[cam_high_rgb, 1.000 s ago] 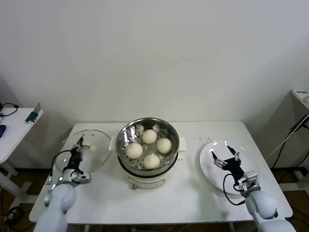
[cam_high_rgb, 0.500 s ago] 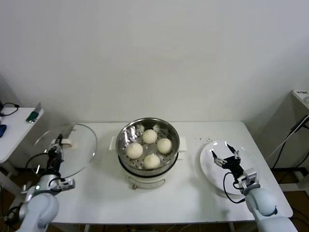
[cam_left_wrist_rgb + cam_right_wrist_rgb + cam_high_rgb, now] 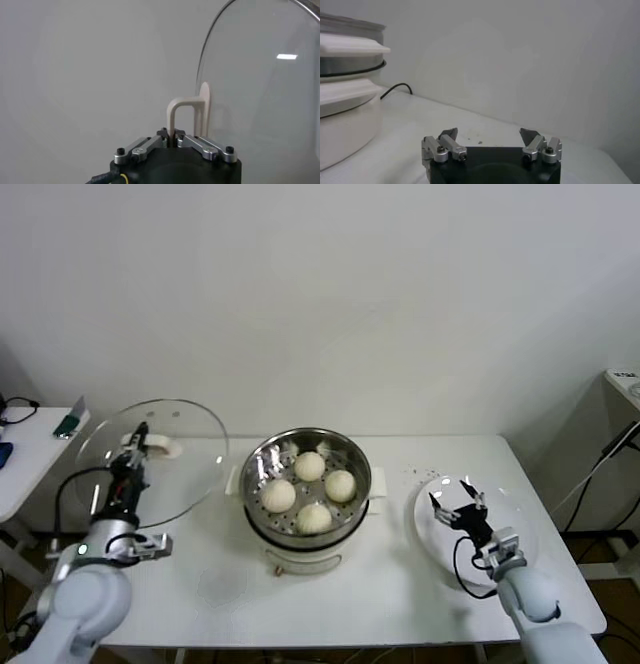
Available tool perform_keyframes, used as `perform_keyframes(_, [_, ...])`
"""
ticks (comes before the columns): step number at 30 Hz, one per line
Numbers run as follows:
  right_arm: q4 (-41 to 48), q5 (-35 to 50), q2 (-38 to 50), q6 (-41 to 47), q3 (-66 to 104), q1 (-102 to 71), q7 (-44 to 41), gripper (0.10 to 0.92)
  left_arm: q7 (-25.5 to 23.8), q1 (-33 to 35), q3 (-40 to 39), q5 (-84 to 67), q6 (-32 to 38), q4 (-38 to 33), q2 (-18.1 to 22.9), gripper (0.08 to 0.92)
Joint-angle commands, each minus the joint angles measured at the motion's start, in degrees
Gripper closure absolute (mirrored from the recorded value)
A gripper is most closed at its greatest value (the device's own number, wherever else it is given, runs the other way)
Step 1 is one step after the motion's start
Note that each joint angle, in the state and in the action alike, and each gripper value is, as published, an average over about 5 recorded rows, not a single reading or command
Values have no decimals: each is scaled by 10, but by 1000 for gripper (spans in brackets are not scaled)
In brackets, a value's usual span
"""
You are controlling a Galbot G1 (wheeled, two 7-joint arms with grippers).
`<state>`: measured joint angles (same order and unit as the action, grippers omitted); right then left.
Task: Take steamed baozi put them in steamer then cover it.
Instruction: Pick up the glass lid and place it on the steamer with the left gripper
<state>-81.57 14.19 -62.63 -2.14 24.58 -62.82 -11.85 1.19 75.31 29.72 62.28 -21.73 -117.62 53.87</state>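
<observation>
The steamer [image 3: 306, 524] stands mid-table, a shiny steel pot on a white base, with four cream-white baozi [image 3: 310, 466] on its perforated tray. My left gripper [image 3: 133, 452] is shut on the cream-white handle [image 3: 186, 116] of the clear glass cover [image 3: 190, 446] and holds it tilted in the air, left of the steamer and above the table. The cover's glass [image 3: 265, 85] fills much of the left wrist view. My right gripper [image 3: 455, 506] is open and empty over the flat white plate [image 3: 500, 529]. The steamer's side [image 3: 345, 95] shows in the right wrist view.
The white plate lies right of the steamer, bare. A side table [image 3: 25, 446] with small items stands beyond the table's left edge. A wall runs close behind the table.
My left gripper has lifted the glass cover off the table, up and tilted on edge, now shifting back toward the steamer. The right gripper stayed over the plate, drifting slightly left.
</observation>
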Motion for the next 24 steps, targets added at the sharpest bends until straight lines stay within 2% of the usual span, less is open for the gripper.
perform_keyframes(1, [19, -17, -9, -1, -5, 34, -2, 203, -68, -74, -189, 53, -106, -65, -1, 853])
perform_keyframes(9, [35, -29, -25, -9, -3, 47, -6, 203, -126, -170, -293, 119, -151, 0, 97, 853])
perform_keyframes(18, [39, -37, -29, -14, 3, 43, -7, 203, -151, -231, -316, 142, -173, 83, 181, 853])
perform_keyframes(24, [40, -38, -31, -15, 4, 43, -7, 203, -155, -241, -328, 150, -173, 127, 214, 853])
